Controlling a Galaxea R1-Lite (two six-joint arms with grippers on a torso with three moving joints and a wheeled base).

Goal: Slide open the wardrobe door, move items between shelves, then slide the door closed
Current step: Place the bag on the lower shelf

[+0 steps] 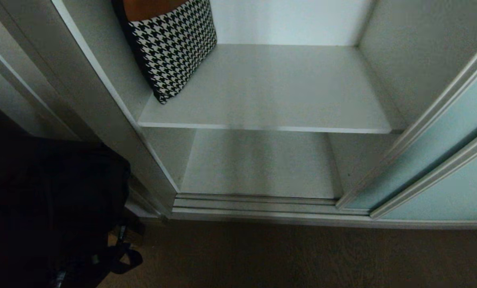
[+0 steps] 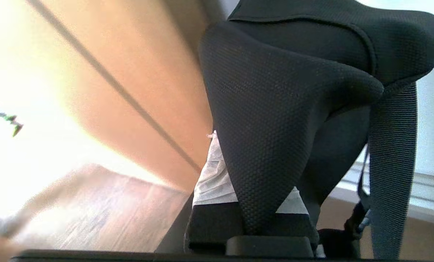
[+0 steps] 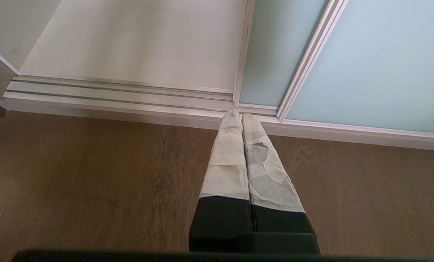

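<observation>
Pinching a fold of the black strappy bundle, the left gripper hung low beside the open wardrobe, its fingertips buried in fabric, while the houndstooth piece, its top cut off, leaned on the upper shelf.

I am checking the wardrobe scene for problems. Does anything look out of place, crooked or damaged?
One thing: the houndstooth piece on the upper shelf leans tilted against the left side wall, not flat. The right gripper, shut and parked over the floor, has torn, peeling tape on its fingers. The left gripper is shut on a black bag.
</observation>
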